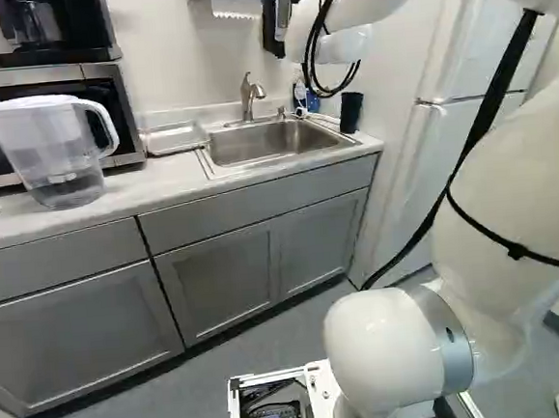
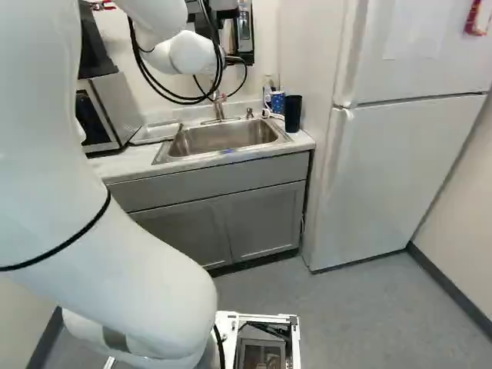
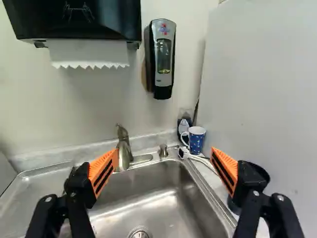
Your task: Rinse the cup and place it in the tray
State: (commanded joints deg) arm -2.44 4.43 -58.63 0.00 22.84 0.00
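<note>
Gripper [image 3: 165, 152] fingers apart, empty; blue cup [image 3: 197, 141] approx 1 o'clock, by sink [image 3: 148, 177]; R finger cld tip black tumbler [image 2: 292, 113], 2 o'clock, if approach runs wide; white cord [image 3: 200, 159] nr cup may snag.

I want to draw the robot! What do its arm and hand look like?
The arm is white, smooth and rounded, with a silvery ring, a thin black band and black cables. The hand is black, with two fingers and dark-striped orange pads.

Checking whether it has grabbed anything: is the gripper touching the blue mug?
Apart. In the wrist view the blue mug stands beyond the open gripper, a pale gap between it and the nearer finger.
</note>
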